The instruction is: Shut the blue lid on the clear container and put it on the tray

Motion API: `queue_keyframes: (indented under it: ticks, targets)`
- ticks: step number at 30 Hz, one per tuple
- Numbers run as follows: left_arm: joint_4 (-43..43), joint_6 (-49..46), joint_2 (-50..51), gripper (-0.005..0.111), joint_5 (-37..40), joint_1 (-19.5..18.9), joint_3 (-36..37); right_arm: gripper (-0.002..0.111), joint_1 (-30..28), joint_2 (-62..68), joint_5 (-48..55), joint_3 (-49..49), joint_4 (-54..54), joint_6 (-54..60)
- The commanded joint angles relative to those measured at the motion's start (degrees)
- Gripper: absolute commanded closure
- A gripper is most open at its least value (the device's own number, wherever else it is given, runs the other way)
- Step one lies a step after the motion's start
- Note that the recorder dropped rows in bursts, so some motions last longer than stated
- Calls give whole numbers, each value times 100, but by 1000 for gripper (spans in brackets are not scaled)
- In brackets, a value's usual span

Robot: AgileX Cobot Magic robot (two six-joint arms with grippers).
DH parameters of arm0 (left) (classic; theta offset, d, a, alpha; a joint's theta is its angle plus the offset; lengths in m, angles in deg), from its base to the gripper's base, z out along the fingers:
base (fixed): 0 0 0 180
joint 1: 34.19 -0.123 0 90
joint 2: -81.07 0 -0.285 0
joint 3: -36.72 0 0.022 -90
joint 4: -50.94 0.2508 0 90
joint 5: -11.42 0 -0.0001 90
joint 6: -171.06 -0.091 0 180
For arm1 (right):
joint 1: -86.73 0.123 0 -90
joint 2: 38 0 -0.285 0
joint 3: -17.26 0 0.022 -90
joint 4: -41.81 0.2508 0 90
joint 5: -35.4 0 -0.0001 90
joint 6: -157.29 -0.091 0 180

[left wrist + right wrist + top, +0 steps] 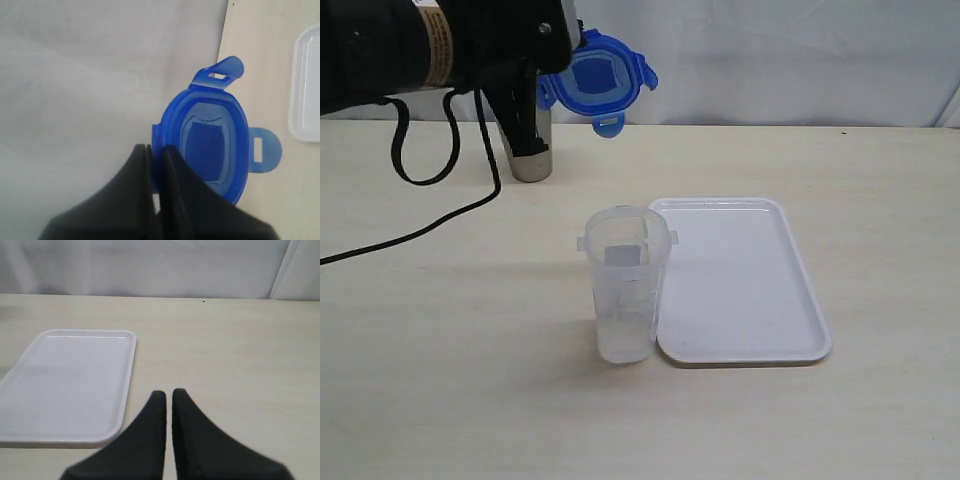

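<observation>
**A:** Blue lid [598,82], where is it sitting right now?

**B:** It is hanging in the air. My left pincer [154,150] is pinching it by one edge. The jaws are squeezing almost together on the plastic, and the snap flaps are sticking out beyond my fingertips.

**A:** And the clear container [624,285]?

**B:** It is standing upright and open on the table [420,400], well below my left pincer and well apart from it.

**A:** What is the tray [740,280] doing?

**B:** It is lying flat on the table just beside the clear container, also far below the left pincer. My right pincer [167,395] is hovering with the tray ahead of it. Its jaws are pressing together and gripping nothing.

**A:** Is anything else standing near you?

**B:** A steel cup [528,150] is standing on the table, just under my left arm and close beside the left pincer.
</observation>
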Motion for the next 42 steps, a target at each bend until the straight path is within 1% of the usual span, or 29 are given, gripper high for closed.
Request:
queue_keyframes:
  ticks: [1, 5, 7, 12, 19, 25, 33, 42]
  targets:
    - [104, -10, 1, 107, 839, 486, -40, 104, -32, -24, -26, 14, -43, 33]
    - [432, -10, 1, 107, 1675, 947, -40, 104, -32, -24, -26, 14, -43, 33]
    - [507, -10, 1, 107, 1930, 1110, -28, 104, -32, -24, -26, 14, -43, 33]
    - [374, -10, 1, 107, 2103, 1459, 39, 104, -32, -24, -26, 14, -43, 33]
    - [422, -10, -13, 107, 2117, 1704, 377, 104, -32, -24, -26, 14, -43, 33]
    - [411, 21, -13, 107, 2157, 1705, 487, 104, -32, -24, -26, 14, -43, 33]
    - [220, 62, -13, 107, 1698, 1705, 487, 104, -32, -24, -26, 14, -43, 33]
    - [71, 62, -13, 107, 1663, 1705, 487, 104, -32, -24, -26, 14, -43, 33]
